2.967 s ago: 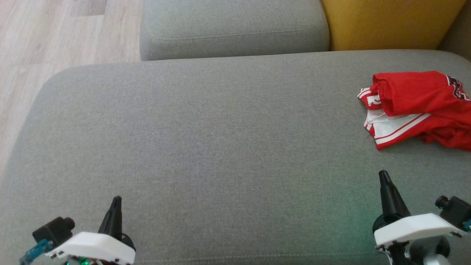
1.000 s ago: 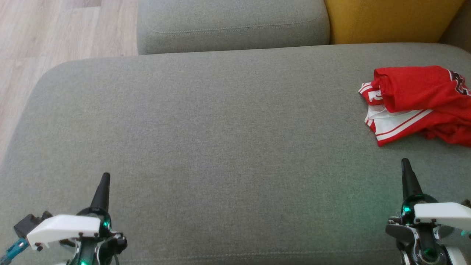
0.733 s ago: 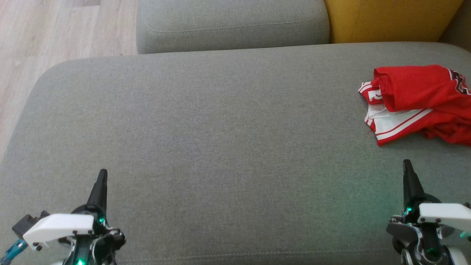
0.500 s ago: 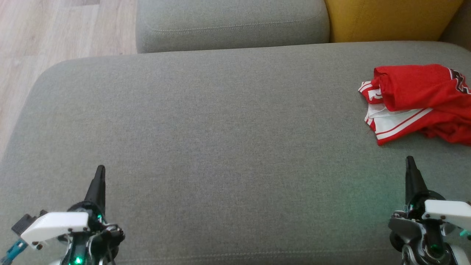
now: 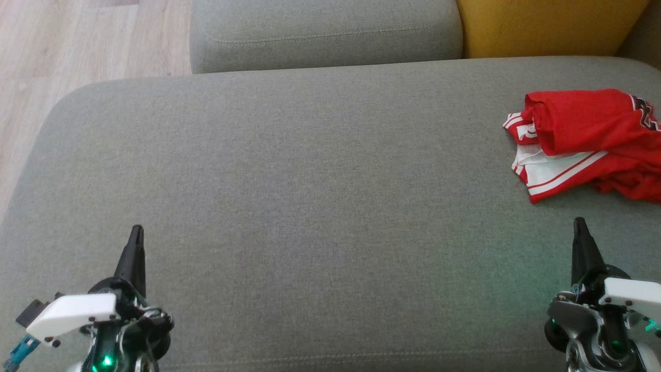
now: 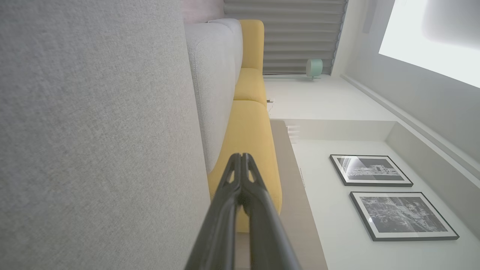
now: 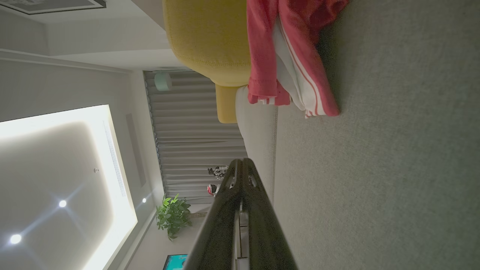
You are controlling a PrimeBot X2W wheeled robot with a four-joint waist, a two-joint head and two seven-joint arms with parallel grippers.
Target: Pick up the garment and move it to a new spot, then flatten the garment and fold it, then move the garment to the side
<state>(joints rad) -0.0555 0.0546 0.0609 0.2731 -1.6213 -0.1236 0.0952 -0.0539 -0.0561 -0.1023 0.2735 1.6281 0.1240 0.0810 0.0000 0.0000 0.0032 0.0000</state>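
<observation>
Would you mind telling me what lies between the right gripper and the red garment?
Just bare grey sofa cushion separates the right gripper from the garment, as the head view shows.

A grey fabric sofa seat (image 5: 310, 170) spans the foreground. A second grey cushion (image 5: 325, 31) and a yellow cushion (image 5: 542, 26) adjoin its far edge. Pale wood-plank floor (image 5: 77, 46) lies at the left. Beyond are pleated curtains (image 7: 195, 127), two framed pictures (image 6: 371, 170) on a white wall (image 6: 337, 210), a lit ceiling panel (image 7: 63, 176) and a potted plant (image 7: 172, 215).
</observation>
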